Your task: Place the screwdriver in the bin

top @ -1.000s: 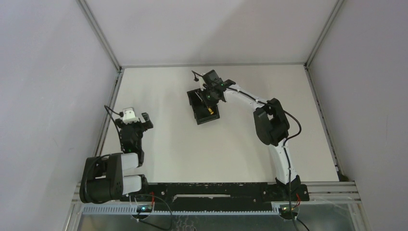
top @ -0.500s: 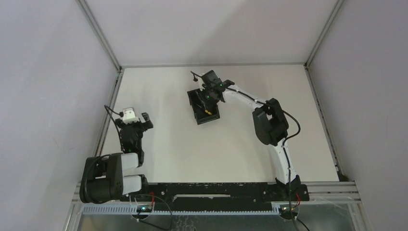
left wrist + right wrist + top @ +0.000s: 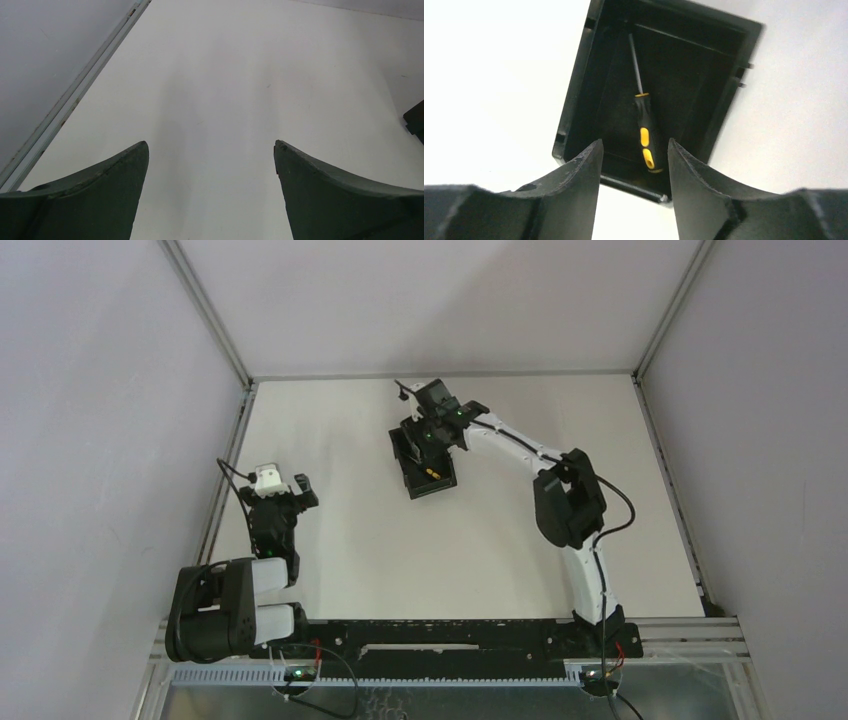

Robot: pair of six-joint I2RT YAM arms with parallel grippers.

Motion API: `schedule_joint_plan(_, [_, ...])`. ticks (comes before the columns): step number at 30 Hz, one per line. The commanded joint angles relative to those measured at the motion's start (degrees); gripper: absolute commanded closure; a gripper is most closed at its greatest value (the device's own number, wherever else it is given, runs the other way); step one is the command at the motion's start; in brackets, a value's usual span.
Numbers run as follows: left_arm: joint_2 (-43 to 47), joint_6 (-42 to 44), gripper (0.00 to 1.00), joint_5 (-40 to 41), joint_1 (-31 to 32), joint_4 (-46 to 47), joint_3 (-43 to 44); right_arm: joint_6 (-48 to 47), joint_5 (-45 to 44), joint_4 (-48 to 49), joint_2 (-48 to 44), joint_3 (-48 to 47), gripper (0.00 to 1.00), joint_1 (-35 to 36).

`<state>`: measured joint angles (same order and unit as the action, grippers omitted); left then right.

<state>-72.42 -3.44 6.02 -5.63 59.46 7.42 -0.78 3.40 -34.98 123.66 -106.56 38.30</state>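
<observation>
The black bin (image 3: 415, 480) sits mid-table toward the back; it fills the upper middle of the right wrist view (image 3: 576, 95). The yellow-and-black screwdriver (image 3: 645, 135) lies flat on the bin's floor, its thin shaft pointing away from the camera; from above its yellow handle shows (image 3: 432, 472). My right gripper (image 3: 634, 145) is open and empty, raised over the bin's far end (image 3: 428, 435). My left gripper (image 3: 211, 145) is open and empty over bare table at the left (image 3: 283, 488).
A metal rail (image 3: 228, 455) runs along the table's left edge, and grey walls enclose the back and sides. A dark corner of the bin (image 3: 415, 120) shows at the right edge of the left wrist view.
My right gripper is still over the bin's far end. The screwdriver stays lying in the bin. The left arm has not moved.
</observation>
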Motion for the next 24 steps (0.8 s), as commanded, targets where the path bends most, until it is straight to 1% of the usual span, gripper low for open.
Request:
schedule_joint_plan(1, [0.66, 1.07, 0.00, 0.57, 0.12, 1.97, 2.89, 5.67, -7.48, -1.18, -11.41, 0.02, 0.39, -1.08])
schedule_joint_plan(2, [0.68, 1.07, 0.00, 0.57, 0.17, 1.97, 2.87, 6.47, -7.90, -0.60, -13.49, 2.06, 0.37, -1.96])
schedule_joint_plan(3, [0.69, 1.06, 0.00, 0.57, 0.18, 1.95, 2.93, 7.51, -8.43, 0.47, -16.03, 4.71, 0.31, -3.04])
schedule_joint_plan(4, [0.69, 1.07, 0.00, 0.57, 0.17, 1.97, 2.88, 8.77, -9.53, 2.04, -18.73, 8.08, 0.20, -4.23])
schedule_joint_plan(5, [0.66, 1.07, 0.00, 0.55, 0.18, 1.97, 2.91, 9.58, -10.41, 3.88, -21.51, 11.55, 0.03, -5.80])
schedule_joint_plan(6, [0.72, 1.05, 0.00, 0.57, 0.18, 1.97, 2.87, 10.31, -10.94, 5.50, -24.49, 15.52, 0.01, -7.54])
schedule_joint_plan(7, [0.71, 1.07, 0.00, 0.53, 0.16, 1.95, 2.87, 11.41, -11.40, 7.14, -27.16, 20.48, 0.00, -9.59])
schedule_joint_plan(10, [0.75, 1.05, 0.00, 0.54, 0.13, 1.94, 2.87, 13.54, -10.17, 9.67, -35.20, 29.77, 0.00, -17.06])
schedule_joint_plan(14, [0.70, 1.07, 0.00, 0.57, 0.17, 1.95, 2.87, 14.29, -9.26, 9.01, -43.15, 37.34, 0.00, -27.46])
schedule_joint_plan(17, [0.69, 1.06, 0.00, 0.57, 0.18, 1.97, 2.86, 13.61, -8.94, 8.90, -47.26, 41.55, 0.00, -34.03])
schedule_joint_plan(20, [0.67, 1.06, 0.00, 0.61, 0.17, 1.97, 2.87, 12.25, -9.97, 10.48, -50.68, 45.34, 0.00, -36.04])
schedule_joint_plan(24, [0.70, 1.07, 0.00, 0.57, 0.15, 1.93, 2.86, 11.24, -10.02, 13.77, -53.99, 49.36, 0.00, -36.28])
